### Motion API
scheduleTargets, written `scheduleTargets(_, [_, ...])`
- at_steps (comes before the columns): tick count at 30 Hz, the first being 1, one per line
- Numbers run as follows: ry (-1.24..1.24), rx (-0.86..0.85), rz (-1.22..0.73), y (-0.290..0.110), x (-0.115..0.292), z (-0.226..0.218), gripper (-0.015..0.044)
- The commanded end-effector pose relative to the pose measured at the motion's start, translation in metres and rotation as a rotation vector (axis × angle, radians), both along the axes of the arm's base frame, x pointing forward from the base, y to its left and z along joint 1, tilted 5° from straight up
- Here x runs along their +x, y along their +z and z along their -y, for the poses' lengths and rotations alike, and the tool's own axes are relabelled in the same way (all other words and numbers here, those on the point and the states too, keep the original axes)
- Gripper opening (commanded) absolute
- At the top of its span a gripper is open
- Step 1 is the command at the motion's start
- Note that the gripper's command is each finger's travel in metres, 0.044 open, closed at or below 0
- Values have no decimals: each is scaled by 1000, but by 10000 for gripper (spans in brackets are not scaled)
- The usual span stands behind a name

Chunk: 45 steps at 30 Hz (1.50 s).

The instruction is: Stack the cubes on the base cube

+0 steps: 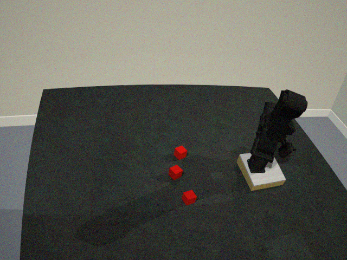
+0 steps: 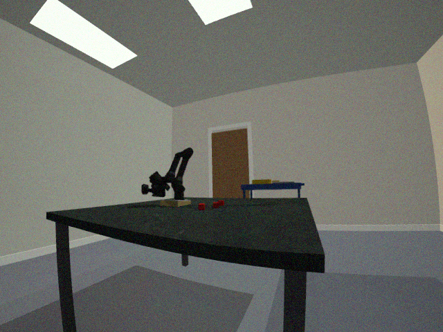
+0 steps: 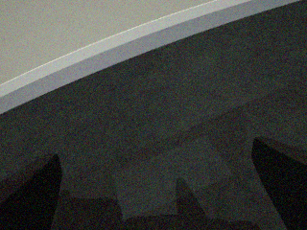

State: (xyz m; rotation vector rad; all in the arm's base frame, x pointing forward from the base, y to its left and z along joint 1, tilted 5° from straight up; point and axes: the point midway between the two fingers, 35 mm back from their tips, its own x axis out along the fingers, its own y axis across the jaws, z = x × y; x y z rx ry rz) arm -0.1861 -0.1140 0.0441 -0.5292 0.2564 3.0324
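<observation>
Three red cubes of like size stand apart in a rough line near the middle of the dark table (image 1: 97,125) (image 2: 232,232): a far cube (image 1: 180,152) (image 2: 221,202), a middle cube (image 1: 175,171) (image 2: 215,205) and a near cube (image 1: 189,197) (image 2: 201,206). I cannot tell which is the fixed base. My gripper (image 2: 144,189) (image 3: 157,156) is open and empty. It hangs low over the table on the far side of the arm's mount, well away from the cubes and pointing away from them. The wrist view shows only bare table, the table edge and the wall.
The folded black arm (image 1: 276,128) (image 2: 178,167) stands on a white-topped wooden plate (image 1: 269,179) (image 2: 175,203) at the table's right side. A blue side table (image 2: 271,185) and a door (image 2: 230,164) are far behind.
</observation>
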Motion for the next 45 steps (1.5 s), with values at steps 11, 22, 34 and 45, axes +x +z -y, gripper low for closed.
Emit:
scheduleTargets(11, [447,254,113,-1,44,87,265])
scheduleTargets(22, [975,569,159,1,136,155,265])
scheduleTargets(34, [1549,926,107,9,263,171,265])
scheduleTargets(45, [2052,1264,-28,22,372,130,265])
